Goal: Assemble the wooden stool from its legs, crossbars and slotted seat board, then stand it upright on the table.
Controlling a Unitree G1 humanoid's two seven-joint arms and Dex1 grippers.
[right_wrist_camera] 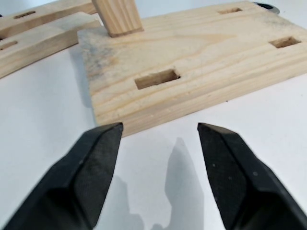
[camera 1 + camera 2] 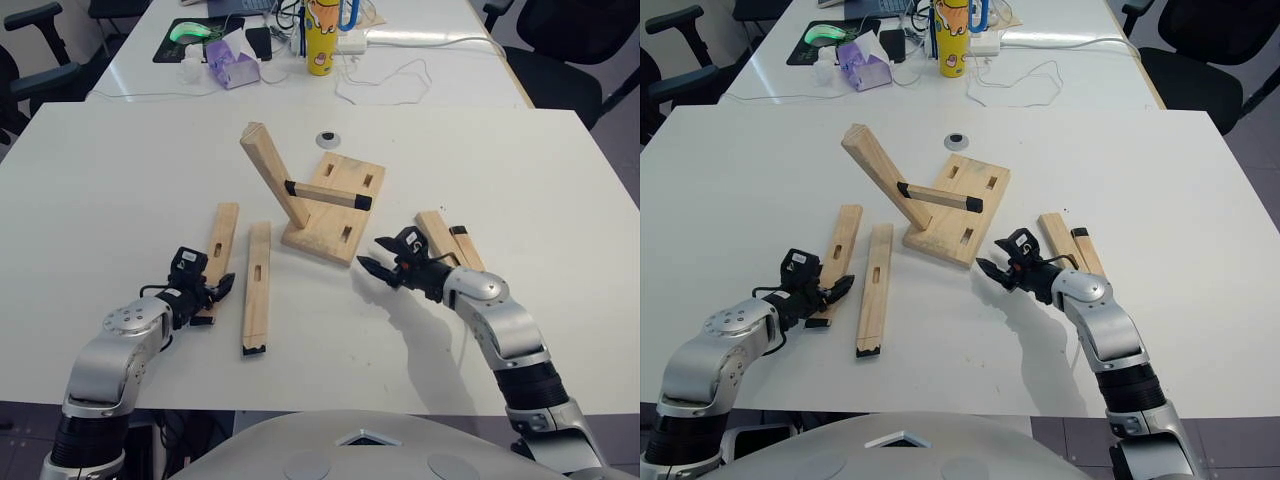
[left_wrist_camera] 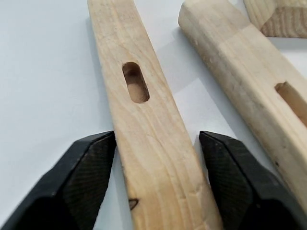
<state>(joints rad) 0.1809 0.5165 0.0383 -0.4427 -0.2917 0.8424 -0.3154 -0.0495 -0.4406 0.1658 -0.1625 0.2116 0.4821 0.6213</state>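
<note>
The left gripper (image 2: 213,288) sits low just to the near side of the middle of the left-hand leg (image 2: 222,250), its fingers (image 3: 88,165) spread to either side of the wood and not yet closed on it. A second leg (image 2: 258,285) lies just beside it on the white surface (image 2: 520,170).

The right gripper (image 2: 373,264) hovers with its fingers wide and empty, pointing at the near edge of the seat board (image 2: 330,232). The board lies flat mid-surface with one leg (image 2: 268,165) already in a slot, leaning, and a black-tipped crossbar (image 2: 330,194) attached to it. Two more pieces (image 2: 436,232) lie behind the right gripper.

To my eye the step in hand is picking up the left-hand leg. The fingers straddle it close to the middle, so I'd want them square across the width before closing. The grip is a little to the near side of the middle and the far end is likely to droop, so lift slowly. Keep the oval slot (image 3: 135,82) facing where a crossbar can reach it. The right gripper looks well placed to steady the board while the leg goes into an open slot (image 1: 157,78). Watch the leaning leg, which could be knocked.

I see no lettering on any stool part. A yellow cup (image 2: 321,40) on the desk behind carries a printed pattern too small to make out.
</note>
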